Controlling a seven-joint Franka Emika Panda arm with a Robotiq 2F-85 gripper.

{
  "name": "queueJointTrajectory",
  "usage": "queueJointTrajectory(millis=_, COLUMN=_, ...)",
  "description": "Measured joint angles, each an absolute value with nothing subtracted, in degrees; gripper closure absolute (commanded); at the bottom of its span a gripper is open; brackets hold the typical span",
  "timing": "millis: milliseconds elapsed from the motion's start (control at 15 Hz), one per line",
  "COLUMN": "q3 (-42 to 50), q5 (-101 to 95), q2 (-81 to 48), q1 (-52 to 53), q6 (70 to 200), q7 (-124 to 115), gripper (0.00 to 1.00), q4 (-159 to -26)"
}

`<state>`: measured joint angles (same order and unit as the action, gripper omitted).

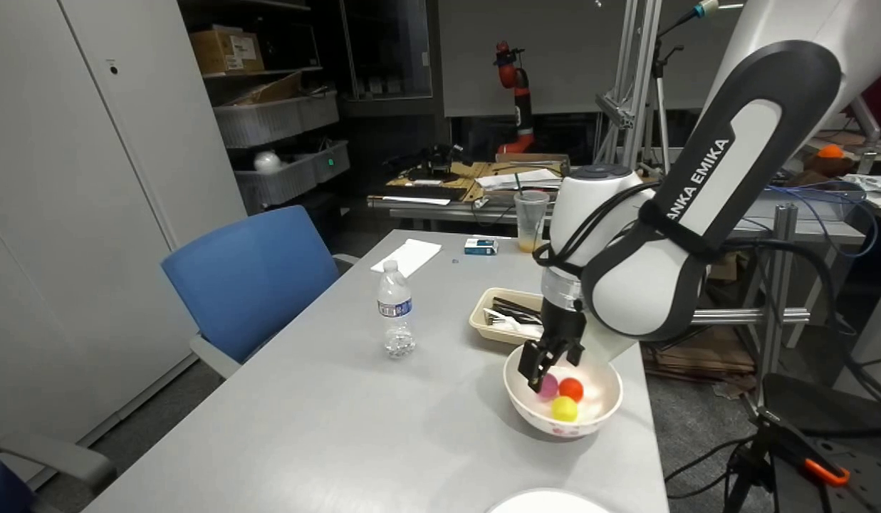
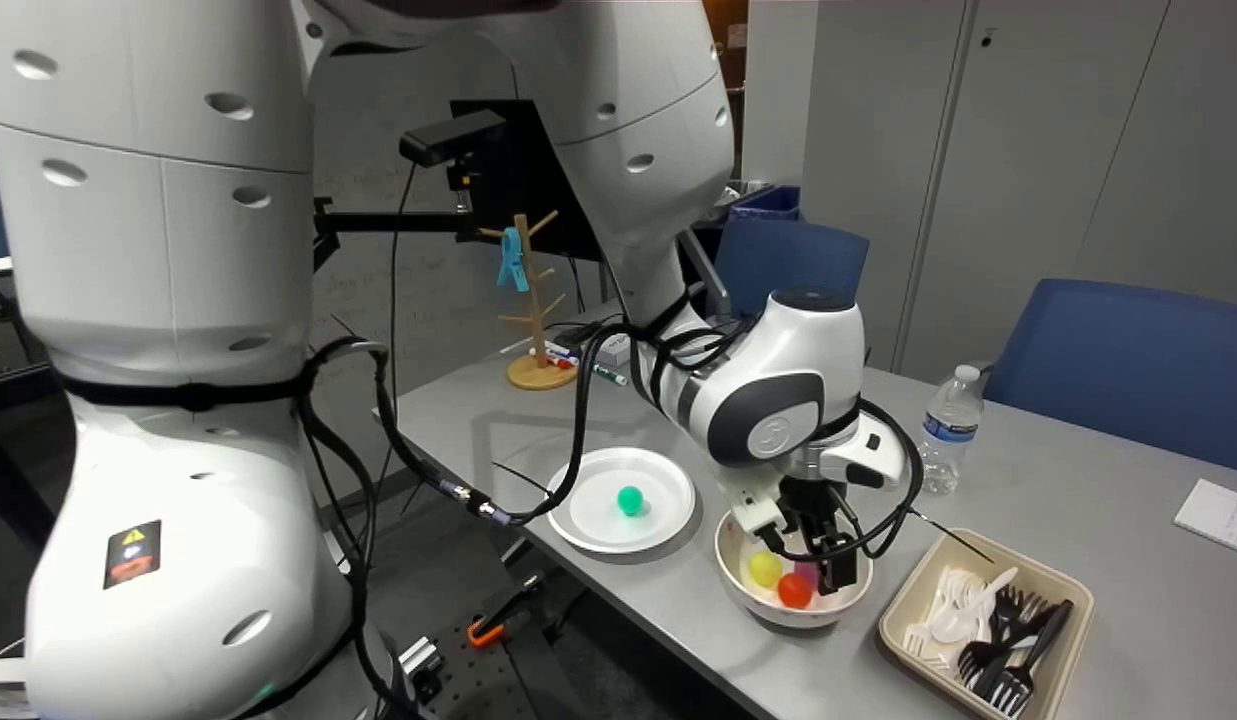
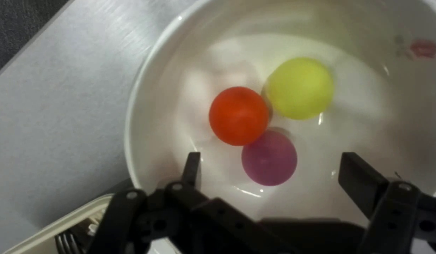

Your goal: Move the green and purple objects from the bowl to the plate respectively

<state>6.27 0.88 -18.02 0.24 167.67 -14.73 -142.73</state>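
Note:
The purple ball (image 3: 269,158) lies in the white bowl (image 3: 151,106), beside the red-orange ball (image 3: 239,116) and the yellow ball (image 3: 299,88). The purple ball also shows in both exterior views (image 1: 548,387) (image 2: 807,572), partly covered by the gripper. The green ball (image 2: 630,500) rests on the white plate (image 2: 578,525); only the plate's edge shows in an exterior view (image 1: 547,501). My gripper (image 3: 270,165) is open over the bowl, pointing down. In the wrist view its fingers stand either side of the purple ball, apart from it.
A tan tray of forks and spoons (image 2: 1068,640) stands beside the bowl. A water bottle (image 1: 395,313) stands upright on the table (image 1: 326,427). A wooden stand (image 2: 538,375) and markers are at the table's end past the plate. A cup (image 1: 530,221) and small box (image 1: 481,246) sit farther off.

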Motion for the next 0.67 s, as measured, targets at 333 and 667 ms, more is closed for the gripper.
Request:
queueJointTrajectory(millis=333, q3=6.72, q5=1.73, q2=-21.06, q1=0.62, q6=170.26, q7=-15.82, gripper=0.06, q4=-141.82)
queueJointTrajectory(millis=667, q3=6.76, q5=2.77, q2=-23.23, q1=1.07, q6=170.6, q7=-16.59, gripper=0.54, q4=-140.71)
